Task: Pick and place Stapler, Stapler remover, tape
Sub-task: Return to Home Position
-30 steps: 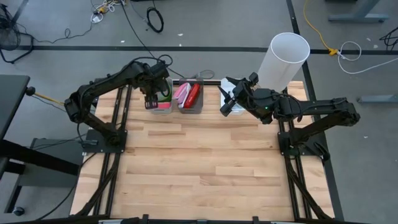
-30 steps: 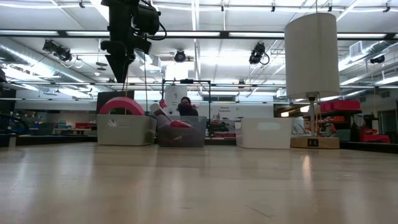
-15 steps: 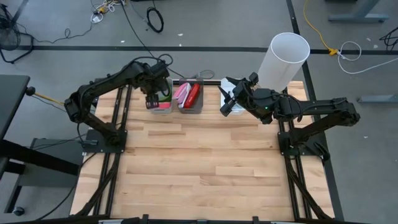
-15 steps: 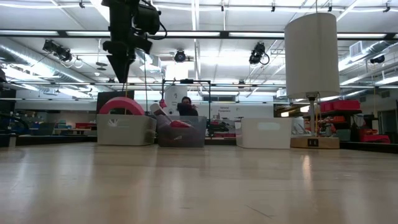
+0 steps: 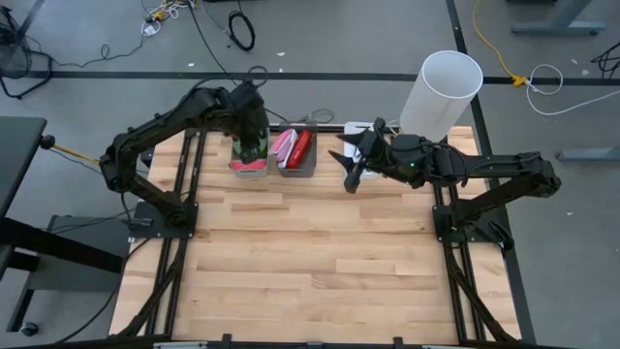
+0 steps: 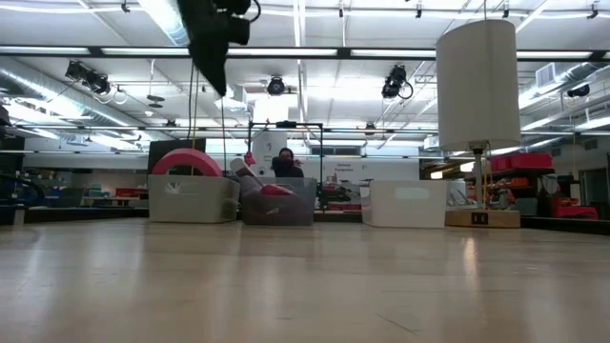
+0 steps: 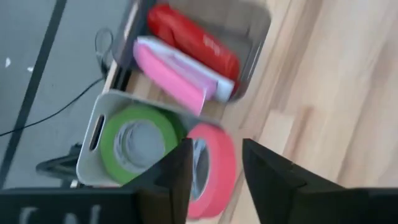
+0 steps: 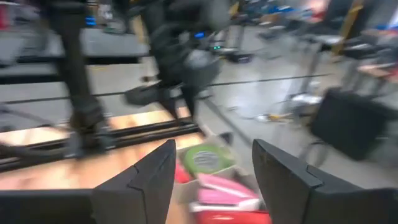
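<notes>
Robotics lab: exposed ducts (image 6: 36,80), strip lights (image 6: 400,52), floor cables (image 5: 241,29).

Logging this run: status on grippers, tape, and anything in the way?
Left gripper above gray bin, right gripper by white bin, both jaws open, empty. Pink tape in gray bin beside green roll. White lamp beside right arm.

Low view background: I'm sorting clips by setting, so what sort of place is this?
Probably a robotics lab or workshop hall: bare ceiling ducts and strip lights overhead, red bins behind the table, and loose cables on the grey floor in the high view.
</notes>
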You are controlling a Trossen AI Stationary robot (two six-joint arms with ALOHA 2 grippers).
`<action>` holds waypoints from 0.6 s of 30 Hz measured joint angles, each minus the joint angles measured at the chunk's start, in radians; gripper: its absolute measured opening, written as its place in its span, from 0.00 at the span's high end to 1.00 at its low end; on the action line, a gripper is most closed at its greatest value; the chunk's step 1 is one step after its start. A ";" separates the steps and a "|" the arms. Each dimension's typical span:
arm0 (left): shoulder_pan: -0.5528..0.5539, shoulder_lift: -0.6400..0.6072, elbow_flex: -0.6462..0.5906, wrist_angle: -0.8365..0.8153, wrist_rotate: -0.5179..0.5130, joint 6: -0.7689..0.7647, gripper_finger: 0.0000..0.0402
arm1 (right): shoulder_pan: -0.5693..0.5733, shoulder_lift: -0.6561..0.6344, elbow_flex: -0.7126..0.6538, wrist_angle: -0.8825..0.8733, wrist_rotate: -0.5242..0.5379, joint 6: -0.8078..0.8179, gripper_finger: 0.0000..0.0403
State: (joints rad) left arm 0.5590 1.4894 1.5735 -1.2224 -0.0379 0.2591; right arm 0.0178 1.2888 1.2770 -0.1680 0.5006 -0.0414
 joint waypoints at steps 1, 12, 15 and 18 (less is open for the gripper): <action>-0.002 0.000 0.018 0.005 0.012 -0.015 0.66 | -0.005 0.000 0.000 -0.009 -0.043 0.016 0.47; -0.003 0.000 0.199 0.022 0.180 -0.189 0.92 | -0.017 -0.045 0.000 -0.080 -0.075 0.052 0.64; -0.016 0.000 0.211 0.055 0.262 -0.202 0.97 | -0.018 -0.070 0.000 -0.105 -0.075 0.051 0.73; -0.054 0.001 0.210 0.112 0.261 -0.227 0.99 | -0.018 -0.096 0.000 -0.140 -0.075 0.052 0.81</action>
State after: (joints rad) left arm 0.5048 1.4902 1.7836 -1.1108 0.2229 0.0323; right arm 0.0002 1.1928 1.2774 -0.3077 0.4255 0.0110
